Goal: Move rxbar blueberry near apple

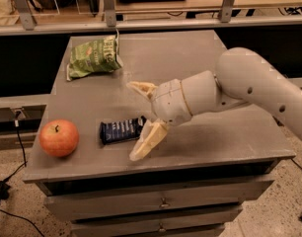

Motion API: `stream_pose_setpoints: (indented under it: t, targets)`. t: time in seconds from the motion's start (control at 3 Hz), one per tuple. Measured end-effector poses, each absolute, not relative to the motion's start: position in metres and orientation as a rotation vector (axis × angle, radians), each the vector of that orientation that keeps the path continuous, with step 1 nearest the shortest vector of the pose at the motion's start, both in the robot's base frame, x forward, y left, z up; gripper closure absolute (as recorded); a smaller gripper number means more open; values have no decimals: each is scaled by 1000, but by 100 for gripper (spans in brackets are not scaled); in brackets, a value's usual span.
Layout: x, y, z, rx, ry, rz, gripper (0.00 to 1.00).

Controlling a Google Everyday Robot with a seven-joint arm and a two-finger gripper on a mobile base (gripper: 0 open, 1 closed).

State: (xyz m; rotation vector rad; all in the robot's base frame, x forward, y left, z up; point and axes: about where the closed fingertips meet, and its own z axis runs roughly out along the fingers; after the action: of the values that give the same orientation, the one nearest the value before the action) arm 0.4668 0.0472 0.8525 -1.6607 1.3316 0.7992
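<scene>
The rxbar blueberry (122, 130), a small dark navy bar with pale lettering, lies flat on the grey table (190, 63) near its front left. The red-orange apple (58, 138) stands a short way to the bar's left, apart from it. My gripper (139, 120) is open just right of the bar. One pale finger (141, 88) points up and back, the other (147, 141) points down toward the front edge. Neither finger holds the bar. The white arm reaches in from the right.
A green chip bag (94, 57) lies at the table's back left. Drawers (161, 201) run under the tabletop. A rail with metal posts (109, 6) stands behind the table. Cables (18, 147) hang at the left.
</scene>
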Motion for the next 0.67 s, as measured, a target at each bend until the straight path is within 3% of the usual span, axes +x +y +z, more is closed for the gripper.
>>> stream_pose_setpoints:
  t: [0.67]
  targets:
    - [532, 0, 909, -1631, 1321, 642, 0]
